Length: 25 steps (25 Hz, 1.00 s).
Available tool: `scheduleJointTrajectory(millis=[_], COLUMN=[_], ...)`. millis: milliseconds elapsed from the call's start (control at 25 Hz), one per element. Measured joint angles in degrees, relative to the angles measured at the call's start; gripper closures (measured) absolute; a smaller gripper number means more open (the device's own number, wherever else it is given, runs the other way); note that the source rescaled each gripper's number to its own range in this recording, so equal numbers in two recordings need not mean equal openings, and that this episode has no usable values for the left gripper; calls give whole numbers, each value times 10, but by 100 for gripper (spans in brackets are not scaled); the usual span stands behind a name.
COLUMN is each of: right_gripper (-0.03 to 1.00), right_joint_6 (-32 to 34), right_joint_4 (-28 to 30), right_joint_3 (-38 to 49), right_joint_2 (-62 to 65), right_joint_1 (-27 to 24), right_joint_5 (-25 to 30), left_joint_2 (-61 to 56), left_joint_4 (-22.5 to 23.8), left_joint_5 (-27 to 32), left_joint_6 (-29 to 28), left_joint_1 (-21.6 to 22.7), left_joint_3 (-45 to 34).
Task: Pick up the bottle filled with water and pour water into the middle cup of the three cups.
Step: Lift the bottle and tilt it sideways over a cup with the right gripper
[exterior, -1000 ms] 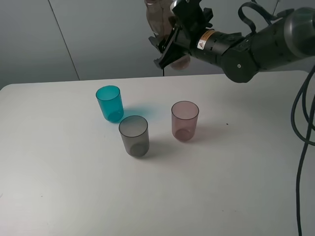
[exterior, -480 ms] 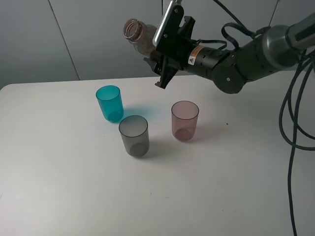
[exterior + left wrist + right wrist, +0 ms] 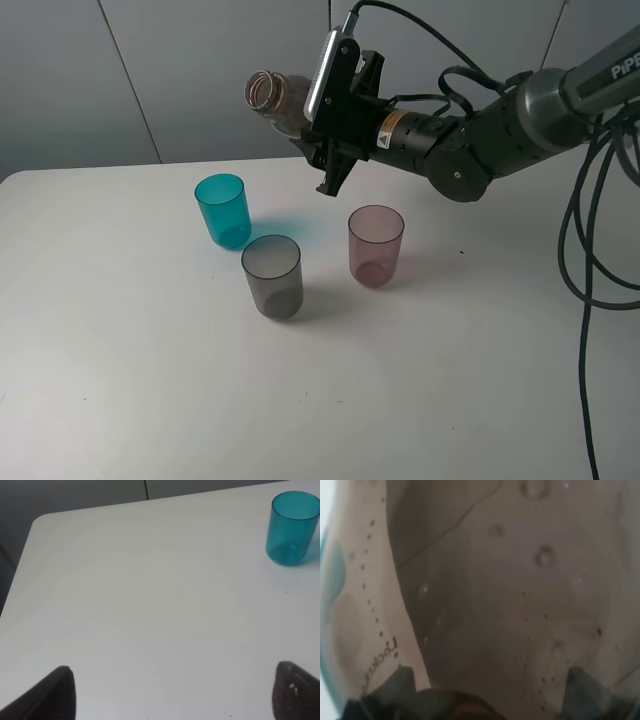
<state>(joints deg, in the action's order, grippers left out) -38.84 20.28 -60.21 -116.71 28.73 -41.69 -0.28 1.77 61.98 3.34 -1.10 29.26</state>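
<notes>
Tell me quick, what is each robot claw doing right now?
Left gripper: open, holding nothing.
Right gripper: closed on the bottle, held tilted in the air.

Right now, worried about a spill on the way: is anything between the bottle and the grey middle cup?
Nothing visible does. The bottle hangs tilted in the right gripper, up behind the cups, and only open air lies between it and the middle cup.

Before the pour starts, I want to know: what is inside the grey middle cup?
Nothing shows inside the middle cup: through its smoky wall only its darker bottom appears, with no water line. A thin film of clear water there could not be ruled out.
</notes>
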Motion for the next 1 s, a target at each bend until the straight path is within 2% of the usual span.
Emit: scheduleJointTrajectory(millis=[200, 440, 840, 1000], right_gripper=[97, 97, 97, 97], right_joint_6=[28, 31, -72, -85], right_joint_4=[11, 48, 87, 107], right_joint_3=[-12, -36, -42, -42], right_joint_2=[-10, -43, -51, -51], right_joint_1=[3, 4, 4, 1], right_joint_5=[-4, -5, -10, -18], left_joint_2=[0, 0, 0, 0], left_joint_4=[0, 0, 0, 0], left_joint_5=[0, 0, 0, 0], left_joint_6=[0, 0, 0, 0], left_joint_1=[0, 0, 0, 0], left_joint_3=[0, 0, 0, 0])
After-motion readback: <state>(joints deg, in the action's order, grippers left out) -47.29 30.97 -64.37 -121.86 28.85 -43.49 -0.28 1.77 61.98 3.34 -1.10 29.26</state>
